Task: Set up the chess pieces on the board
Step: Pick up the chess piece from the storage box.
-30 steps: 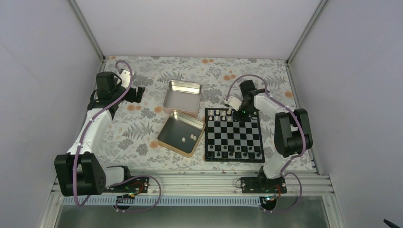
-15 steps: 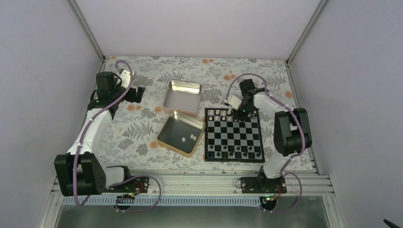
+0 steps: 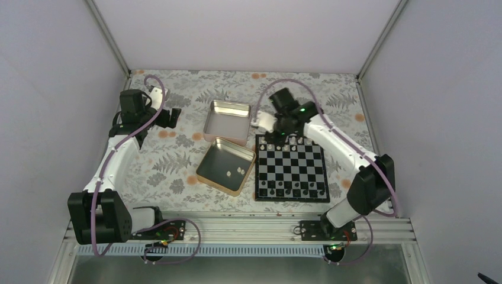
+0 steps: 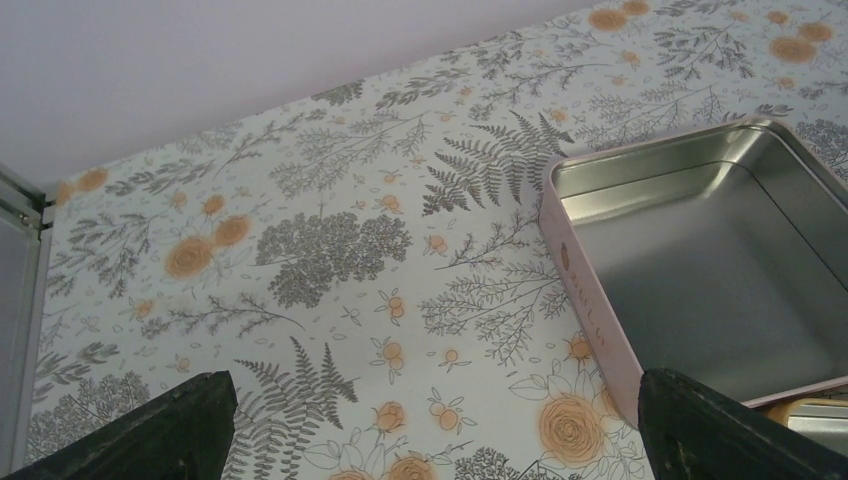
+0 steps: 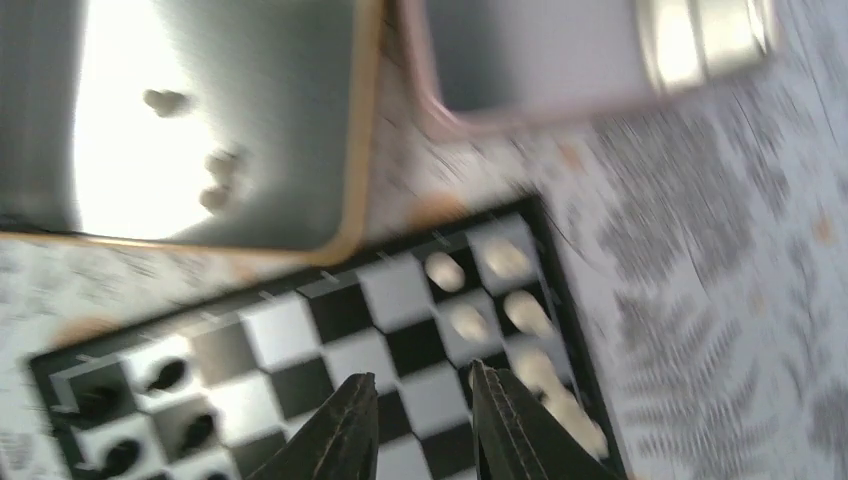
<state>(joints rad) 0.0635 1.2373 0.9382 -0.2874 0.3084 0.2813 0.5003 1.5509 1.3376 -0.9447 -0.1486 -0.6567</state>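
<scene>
The black-and-silver board (image 3: 290,167) lies right of centre. Several cream chess pieces (image 3: 284,142) stand on its far rows, and dark pieces stand on its near rows. Three more cream pieces (image 3: 237,171) lie in the near tin (image 3: 214,155). My right gripper (image 3: 273,136) hovers over the board's far left corner. In the blurred right wrist view its fingers (image 5: 421,375) are slightly apart and empty, above board squares (image 5: 330,310), with cream pieces (image 5: 468,320) just beside them. My left gripper (image 3: 175,116) is open and empty far left, over the cloth (image 4: 430,440).
A second, empty tin (image 3: 228,113) sits behind the near tin and shows in the left wrist view (image 4: 700,270). The dark pieces (image 3: 290,190) line the board's near edge. The flowered cloth covers the table, with walls on three sides.
My right arm has swung left from the board's far right side to its far left corner. The left arm has not moved.
</scene>
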